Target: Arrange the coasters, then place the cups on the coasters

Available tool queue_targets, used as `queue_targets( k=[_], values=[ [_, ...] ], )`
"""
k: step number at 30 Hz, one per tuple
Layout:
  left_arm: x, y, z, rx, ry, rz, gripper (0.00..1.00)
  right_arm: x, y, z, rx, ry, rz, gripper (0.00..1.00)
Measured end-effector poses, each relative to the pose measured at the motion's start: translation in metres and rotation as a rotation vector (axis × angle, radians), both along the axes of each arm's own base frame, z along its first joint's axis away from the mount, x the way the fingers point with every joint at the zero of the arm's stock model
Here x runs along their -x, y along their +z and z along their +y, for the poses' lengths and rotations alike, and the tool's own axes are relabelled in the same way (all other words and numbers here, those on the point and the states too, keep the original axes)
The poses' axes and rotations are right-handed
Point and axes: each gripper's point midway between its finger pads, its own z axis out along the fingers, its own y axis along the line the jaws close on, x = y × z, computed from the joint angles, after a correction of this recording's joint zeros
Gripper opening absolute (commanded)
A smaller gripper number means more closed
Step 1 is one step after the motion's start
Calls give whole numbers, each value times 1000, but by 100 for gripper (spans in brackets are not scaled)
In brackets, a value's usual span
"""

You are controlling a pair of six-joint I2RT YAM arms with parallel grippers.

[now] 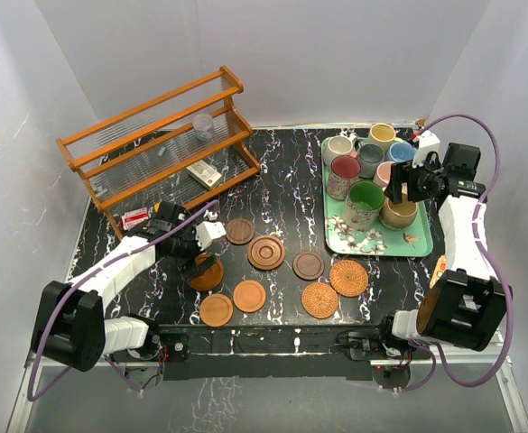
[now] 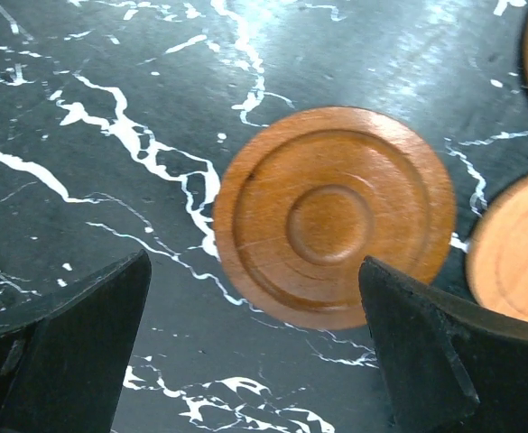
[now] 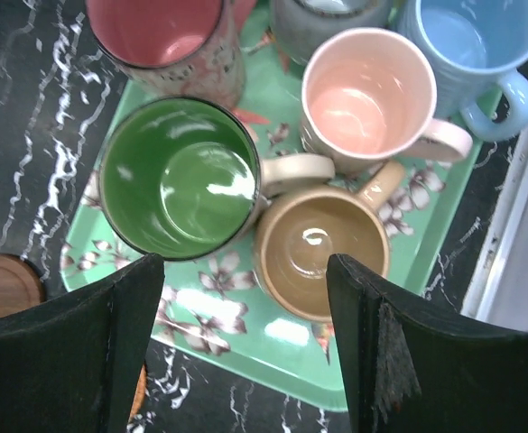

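Black, white-veined marble tabletop (image 1: 282,171) carries everything. Near its front-left edge a round orange-brown wooden coaster with a raised rim (image 2: 334,216) lies flat under the left gripper (image 2: 254,264), whose fingers stand wide apart astride it. Being so thin, the disc could slip out of a closing pinch or be shoved into the plain orange wooden coaster (image 2: 516,248) just beside it. It looks glossy, with concentric turned rings around a low centre boss. The other discs lie loosely along the front edge, including two tan woven wicker coasters (image 1: 334,289) toward the right, and none bears a cup. At the far-right corner the right gripper (image 3: 244,262) hangs with its fingers apart and nothing between them, above the tan glazed ceramic mug (image 3: 322,253) on the green floral tray (image 3: 273,334). The green-lined mug (image 3: 178,176) and pale pink mug (image 3: 367,95) crowd it, so a descending finger might catch a rim or handle and tip one.
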Motion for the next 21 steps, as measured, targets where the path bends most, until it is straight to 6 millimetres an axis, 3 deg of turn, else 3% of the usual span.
queue_targets(
  k=[12,21],
  values=[
    [-31,-17,10,-74,62,-78,99,-9,18,26,-90,55,-122,74],
    [-65,-13,17,-115,148,-195,99,-11,18,55,-121,155,-149,75]
  ],
)
